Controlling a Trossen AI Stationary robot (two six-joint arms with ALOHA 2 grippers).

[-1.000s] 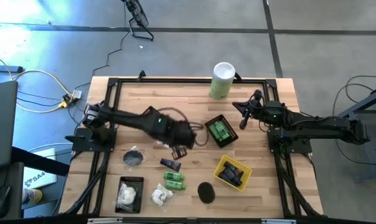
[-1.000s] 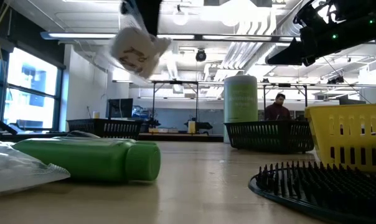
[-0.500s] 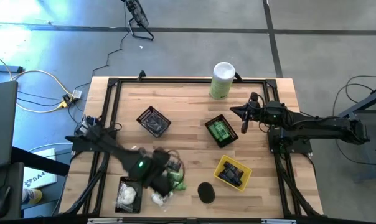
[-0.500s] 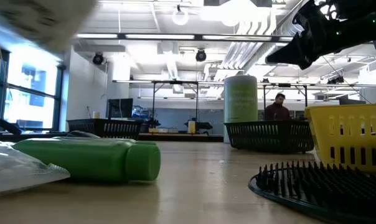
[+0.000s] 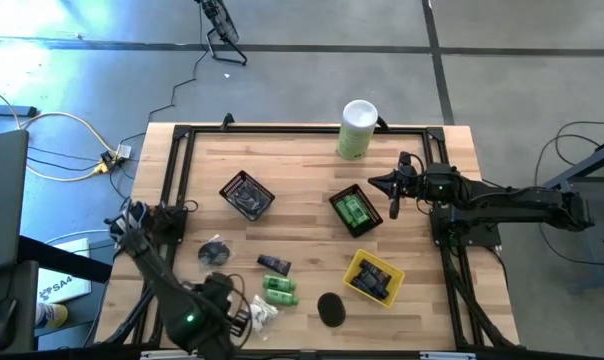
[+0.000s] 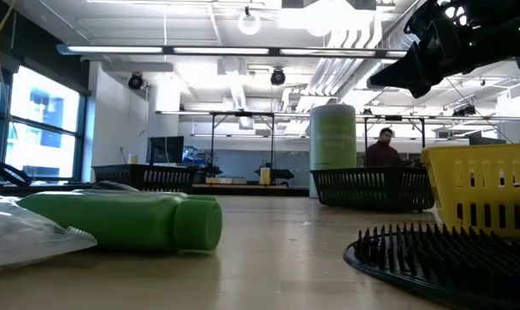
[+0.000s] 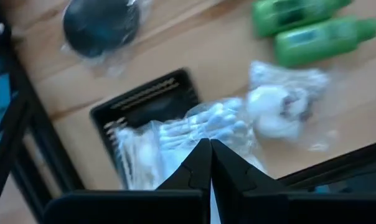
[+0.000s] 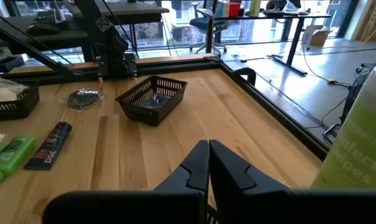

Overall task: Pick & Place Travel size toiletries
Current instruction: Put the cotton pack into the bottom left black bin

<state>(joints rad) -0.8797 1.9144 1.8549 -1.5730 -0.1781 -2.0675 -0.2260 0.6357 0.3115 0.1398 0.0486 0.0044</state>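
Crinkly clear-plastic packet of white cotton swabs (image 7: 175, 134) lies in a black mesh basket (image 7: 144, 102) at the wooden bench's (image 5: 302, 215) near left corner, beside a white packet (image 7: 278, 109) and two glossy green bottles (image 7: 303, 28). Left end effector (image 7: 210, 158), fingers pressed together, has swung from mid-bench to above that basket; the packet it carried a second ago is still in its grip. Right end effector (image 5: 394, 190), also pressed shut, hangs near the green-filled basket (image 5: 353, 211), hardly shifted.
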